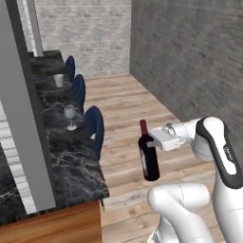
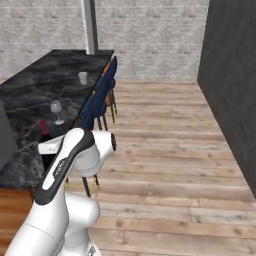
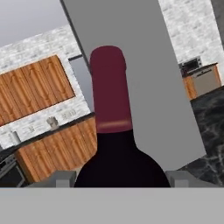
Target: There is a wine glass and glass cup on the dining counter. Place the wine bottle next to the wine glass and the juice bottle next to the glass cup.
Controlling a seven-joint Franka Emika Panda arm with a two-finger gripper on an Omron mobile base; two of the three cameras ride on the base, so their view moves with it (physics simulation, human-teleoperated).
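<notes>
My gripper (image 1: 152, 141) is shut on the wine bottle (image 1: 149, 159) just below its dark red neck. The bottle hangs upright over the wood floor, to the right of the dining counter (image 1: 71, 161). In the hand view its neck (image 3: 110, 92) rises between the finger tips. The wine glass (image 1: 70, 116) stands on the counter, farther along it than the bottle, and also appears in the right base view (image 2: 56, 111). The glass cup (image 1: 58, 80) stands farther back still (image 2: 83, 78). The arm partly hides the bottle's body. The juice bottle is out of view.
Three blue stools (image 1: 95, 124) line the counter's floor side, between the bottle and the glasses. A grey pillar (image 1: 23, 118) rises at the counter's left. A dark wall (image 1: 190, 57) bounds the open wood floor (image 2: 165, 140) on the right.
</notes>
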